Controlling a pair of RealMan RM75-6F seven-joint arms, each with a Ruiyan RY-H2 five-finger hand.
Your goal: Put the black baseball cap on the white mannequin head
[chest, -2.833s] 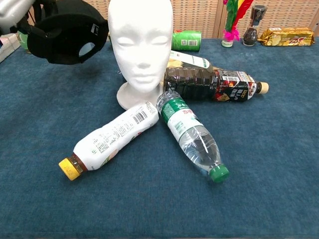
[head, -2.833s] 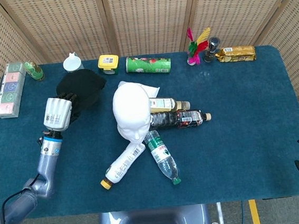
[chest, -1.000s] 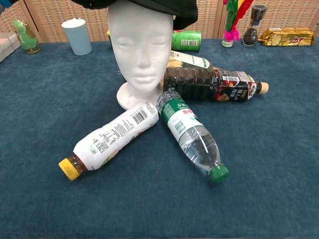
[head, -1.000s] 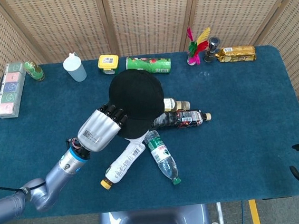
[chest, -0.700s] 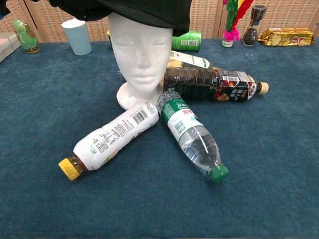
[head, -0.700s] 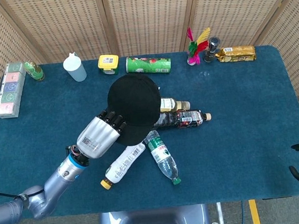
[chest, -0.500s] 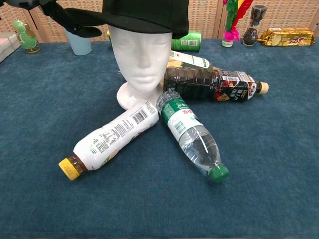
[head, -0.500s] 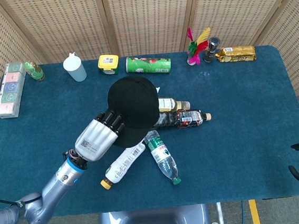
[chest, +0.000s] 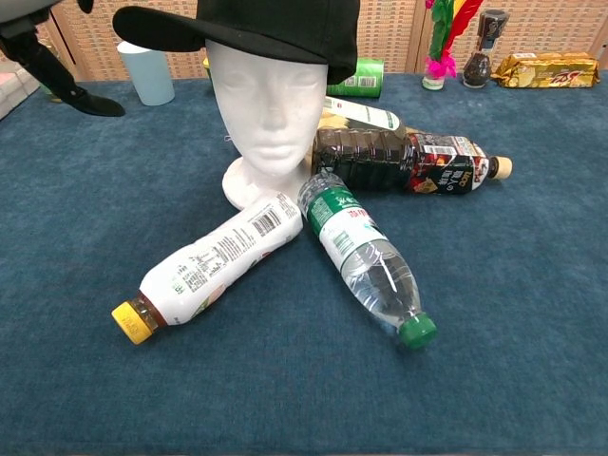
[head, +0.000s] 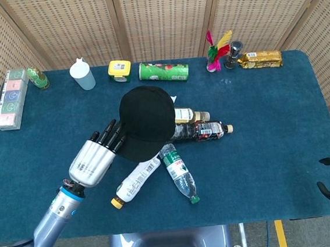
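On the mannequin head (chest: 267, 95), the cap (head: 147, 120) sits askew; my left hand (head: 95, 155), empty with fingers spread, should withdraw leftward without snagging the brim.

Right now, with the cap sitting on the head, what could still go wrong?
The black cap sits skewed on the mannequin head, its brim out to one side, so it may slide off. The left hand, fingers spread, is close beside the brim; pulling back carelessly could catch it. Bottles, such as the white bottle, crowd the base, so a nudge there might disturb the head.
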